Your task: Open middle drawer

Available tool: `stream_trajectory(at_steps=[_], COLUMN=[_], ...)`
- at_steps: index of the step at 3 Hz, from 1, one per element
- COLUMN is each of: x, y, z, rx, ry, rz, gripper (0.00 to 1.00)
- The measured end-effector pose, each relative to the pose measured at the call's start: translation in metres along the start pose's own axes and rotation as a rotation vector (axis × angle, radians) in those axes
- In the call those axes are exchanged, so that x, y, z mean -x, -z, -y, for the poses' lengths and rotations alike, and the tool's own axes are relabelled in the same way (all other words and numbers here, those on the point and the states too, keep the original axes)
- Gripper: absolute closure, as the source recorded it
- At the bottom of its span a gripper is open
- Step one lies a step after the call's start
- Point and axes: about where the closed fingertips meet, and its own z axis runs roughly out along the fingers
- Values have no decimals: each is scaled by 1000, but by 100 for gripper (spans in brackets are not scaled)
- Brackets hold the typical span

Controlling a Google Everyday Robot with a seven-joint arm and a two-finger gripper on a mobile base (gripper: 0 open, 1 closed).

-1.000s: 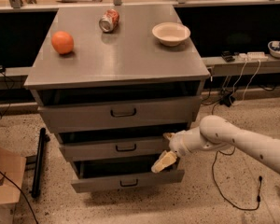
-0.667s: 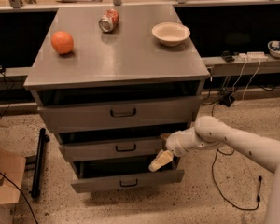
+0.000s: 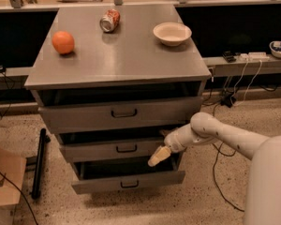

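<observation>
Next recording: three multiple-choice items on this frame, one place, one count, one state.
1. Where is the robot's gripper? A. on the floor; B. at the right end of the grey metal middle drawer; C. behind the cabinet.
2. How many things lie on the grey metal cabinet top? A. one; B. five; C. three.
3. The red-and-silver drink can is: A. lying on its side; B. upright; C. crushed flat.
Answers: B, it hangs at that drawer's right end; C, round orange fruit, can, cream round bowl; A, its length rests on the top.
</observation>
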Motion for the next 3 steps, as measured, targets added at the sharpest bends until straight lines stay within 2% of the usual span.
stream_trajectory(at_steps=[1,2,3], x=[-1,-8,-3], y=[-5,-6,0], z=[3,-18,-18], rx=[21,80,80], ry=[-4,29,29], rz=[-10,-73,-73], gripper=[17,41,64])
